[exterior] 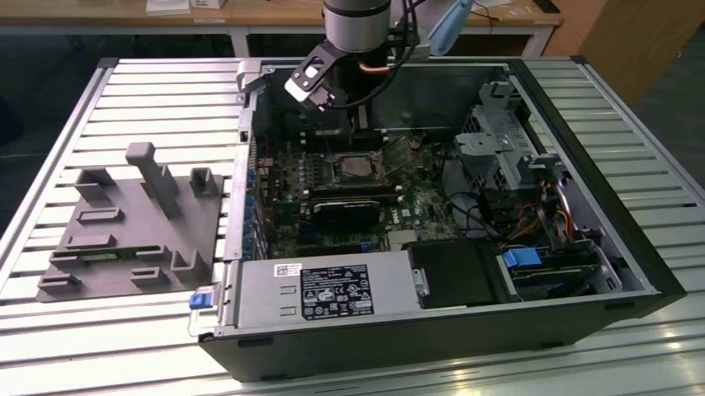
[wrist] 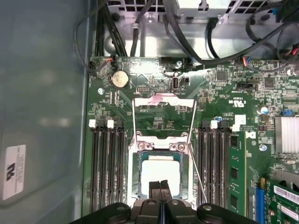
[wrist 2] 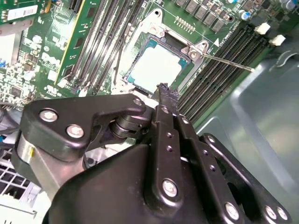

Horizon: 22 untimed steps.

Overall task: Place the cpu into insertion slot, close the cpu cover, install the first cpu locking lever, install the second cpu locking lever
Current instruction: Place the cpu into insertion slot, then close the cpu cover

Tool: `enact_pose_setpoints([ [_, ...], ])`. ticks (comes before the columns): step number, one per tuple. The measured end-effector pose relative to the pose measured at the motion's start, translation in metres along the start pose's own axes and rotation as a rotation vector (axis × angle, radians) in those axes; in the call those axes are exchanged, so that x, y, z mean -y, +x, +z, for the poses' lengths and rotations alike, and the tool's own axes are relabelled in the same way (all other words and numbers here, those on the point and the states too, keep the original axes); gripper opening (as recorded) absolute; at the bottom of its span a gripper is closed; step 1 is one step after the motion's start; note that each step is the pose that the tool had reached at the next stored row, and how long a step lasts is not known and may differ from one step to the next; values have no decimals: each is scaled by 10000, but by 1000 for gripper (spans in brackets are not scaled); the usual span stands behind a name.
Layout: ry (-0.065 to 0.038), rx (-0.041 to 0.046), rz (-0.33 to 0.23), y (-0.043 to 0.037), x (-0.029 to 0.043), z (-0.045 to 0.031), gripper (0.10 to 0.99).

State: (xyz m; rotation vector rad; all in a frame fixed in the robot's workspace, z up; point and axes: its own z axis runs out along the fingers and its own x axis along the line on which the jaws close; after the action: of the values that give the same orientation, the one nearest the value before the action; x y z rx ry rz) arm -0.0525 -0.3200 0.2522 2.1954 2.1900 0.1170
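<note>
My black gripper [wrist: 161, 185], pinched together, hangs over the grey square cpu [wrist: 159, 169] in its slot [wrist: 132, 184]; the open shiny cover [wrist: 163, 99] likely needs pushing down.

Coin battery [wrist: 119, 79]: on the green board [wrist: 224, 88], well apart from the pincer [wrist: 160, 185].
Memory slots [wrist: 106, 168]: long black rows — flanking the pincer on both sides.
Grey fixture [exterior: 132, 223]: on the slatted desk [exterior: 165, 91], outside the case [exterior: 441, 346] — far from the pincer.

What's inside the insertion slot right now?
The cpu lies in the insertion slot, silver top up. The shut gripper covers one edge, so seating there cannot be seen. The cpu cover is flipped open.
</note>
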Motion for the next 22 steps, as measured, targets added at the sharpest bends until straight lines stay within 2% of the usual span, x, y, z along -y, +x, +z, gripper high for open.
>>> enact_pose_setpoints([
  [19, -4, 0, 0, 0, 0, -2, 102],
  [22, -4, 1, 0, 1, -2, -25, 102],
])
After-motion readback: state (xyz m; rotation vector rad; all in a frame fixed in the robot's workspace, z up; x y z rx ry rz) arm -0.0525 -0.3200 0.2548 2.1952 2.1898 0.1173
